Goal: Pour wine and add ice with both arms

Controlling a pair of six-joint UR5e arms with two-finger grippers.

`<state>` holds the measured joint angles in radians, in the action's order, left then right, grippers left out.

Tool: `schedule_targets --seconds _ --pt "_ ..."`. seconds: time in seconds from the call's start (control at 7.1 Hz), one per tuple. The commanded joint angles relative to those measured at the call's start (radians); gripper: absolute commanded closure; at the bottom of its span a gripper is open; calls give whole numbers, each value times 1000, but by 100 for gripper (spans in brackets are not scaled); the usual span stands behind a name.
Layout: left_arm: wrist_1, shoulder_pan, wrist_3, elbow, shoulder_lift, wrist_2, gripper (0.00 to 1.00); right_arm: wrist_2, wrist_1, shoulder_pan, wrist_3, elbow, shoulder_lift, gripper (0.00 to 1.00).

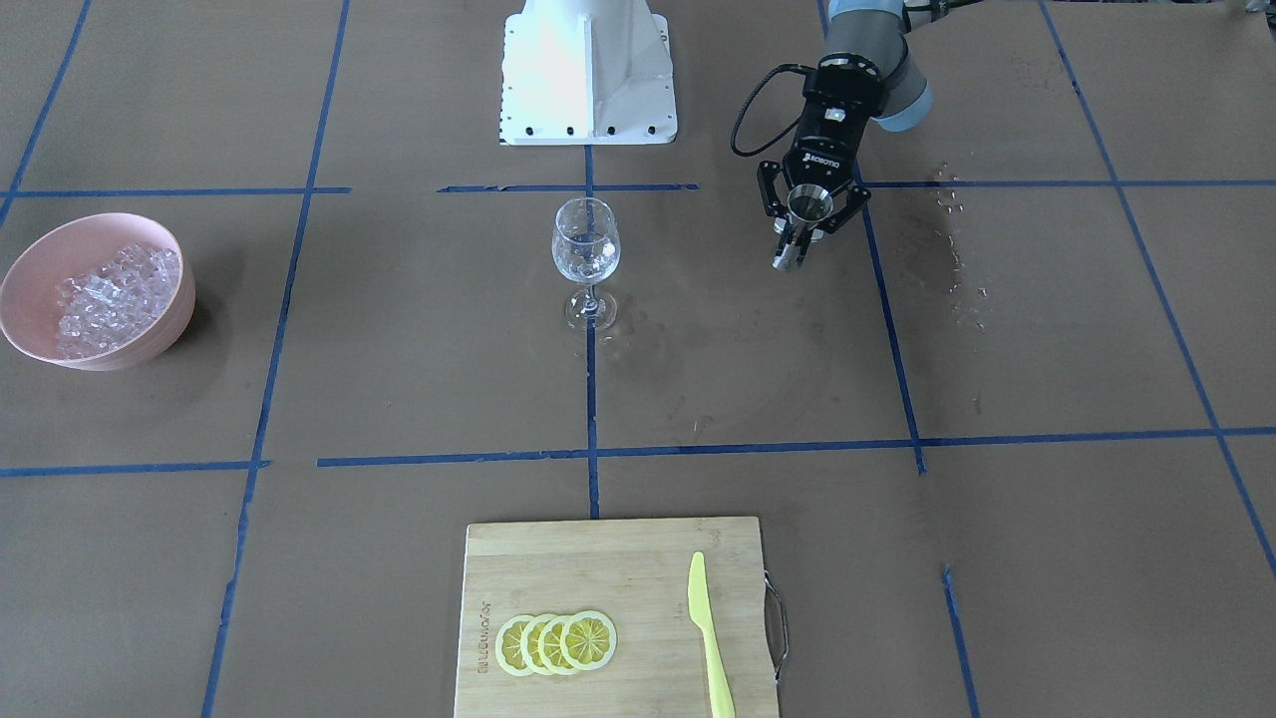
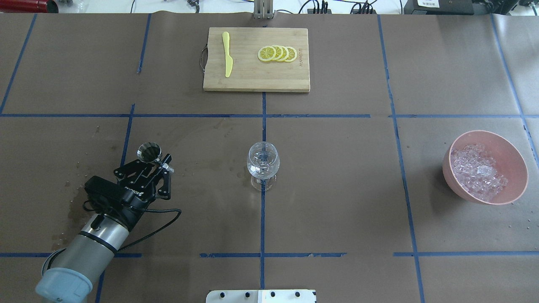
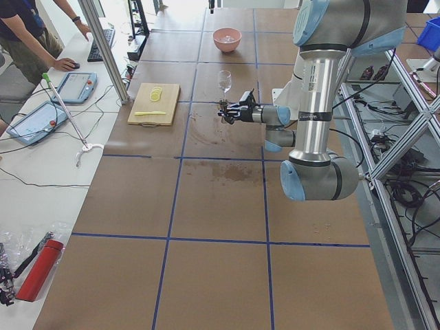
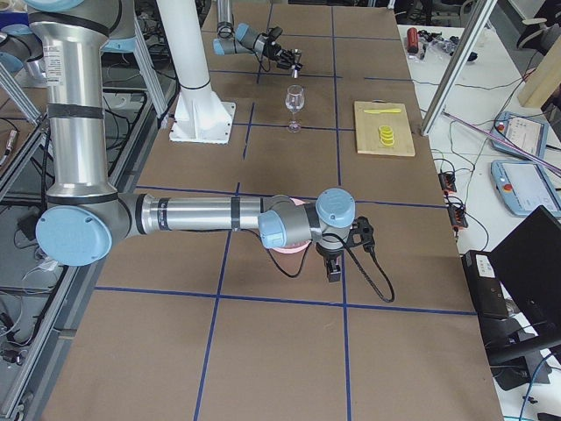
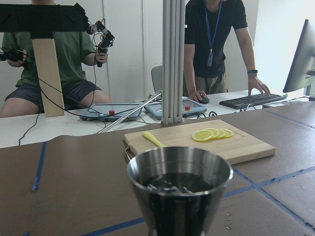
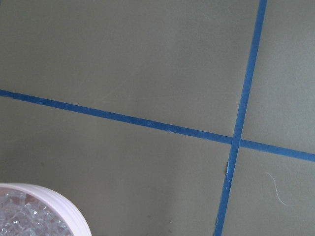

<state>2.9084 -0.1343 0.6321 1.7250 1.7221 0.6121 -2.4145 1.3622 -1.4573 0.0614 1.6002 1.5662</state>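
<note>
**A robotics laboratory, not a kitchen**

The table (image 2: 337, 189) is papered in brown and gridded with blue tape (image 2: 263, 227), and a white pedestal (image 1: 588, 70) stands on it. The left arm (image 3: 320, 103) and right arm (image 4: 175, 215) are jointed industrial machines. Along the far side are an aluminium post (image 5: 172, 59), control tablets (image 3: 74, 86), a keyboard (image 5: 248, 101) and two operators (image 5: 216, 44). Cables (image 3: 388, 141) trail through the framing behind the robot.

Overhead and front views face each other (both steeply down), sharing the ice (image 2: 478, 171).
</note>
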Motion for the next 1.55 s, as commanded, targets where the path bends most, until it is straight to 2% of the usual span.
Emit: schedule_targets --seconds 0.0,0.14,0.56,0.85,1.13,1.41 --pt "-232 -36 -50 100 42 87 100 0 -2 0 0 1 -1 0" --pt "-288 -36 -51 129 65 93 100 0 -2 0 0 1 -1 0" --pt "-314 -33 -171 159 115 103 100 0 0 0 0 0 -1 0" --pt "-484 -33 -216 220 145 155 100 0 0 0 -2 0 -1 0" --pt "-736 -33 -216 229 247 155 100 0 0 0 -2 0 0 0" --pt "-933 -30 -221 235 307 156 100 0 0 0 0 0 0 0"
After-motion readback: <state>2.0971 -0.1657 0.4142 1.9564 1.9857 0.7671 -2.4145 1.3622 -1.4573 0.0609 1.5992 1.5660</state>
